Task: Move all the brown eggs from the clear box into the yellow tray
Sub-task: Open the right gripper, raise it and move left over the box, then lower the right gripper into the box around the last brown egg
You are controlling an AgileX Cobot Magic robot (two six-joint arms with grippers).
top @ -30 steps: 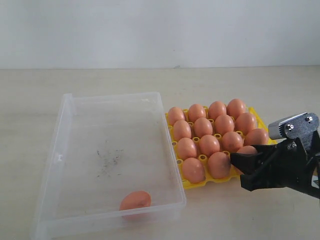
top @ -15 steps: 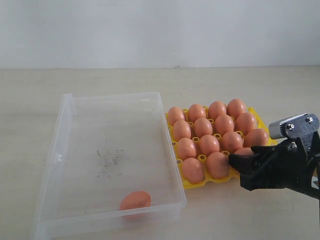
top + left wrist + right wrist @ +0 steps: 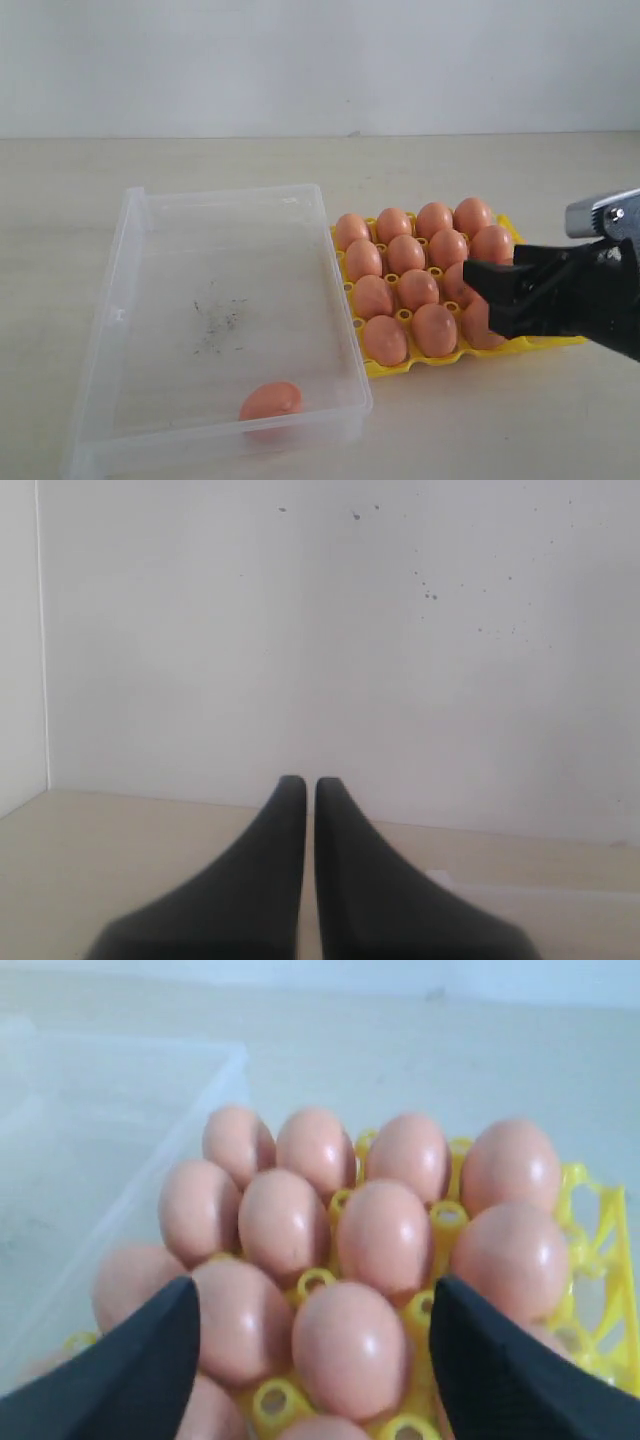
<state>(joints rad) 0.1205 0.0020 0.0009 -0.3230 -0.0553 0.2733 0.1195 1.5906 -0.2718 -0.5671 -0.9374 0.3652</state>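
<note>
Several brown eggs (image 3: 418,289) stand upright in the cups of the yellow tray (image 3: 400,367); up close they show as brown eggs (image 3: 350,1348) in the yellow tray (image 3: 598,1260). One brown egg (image 3: 270,400) lies alone at the near end of the clear box (image 3: 140,330). My right gripper (image 3: 487,299) hangs open over the tray's near right corner, its black fingers (image 3: 140,1370) wide apart with nothing between them, my right gripper (image 3: 312,1295) just above the eggs. My left gripper (image 3: 300,780) is shut and empty, facing a white wall.
The clear box has dark smudges (image 3: 220,322) on its floor and lies left of the tray, touching it. A white wall (image 3: 320,60) stands behind the table. The box's wall (image 3: 150,1150) shows beside the tray.
My right gripper has risen and moved up over the tray's near right corner. The eggs and box have not moved.
</note>
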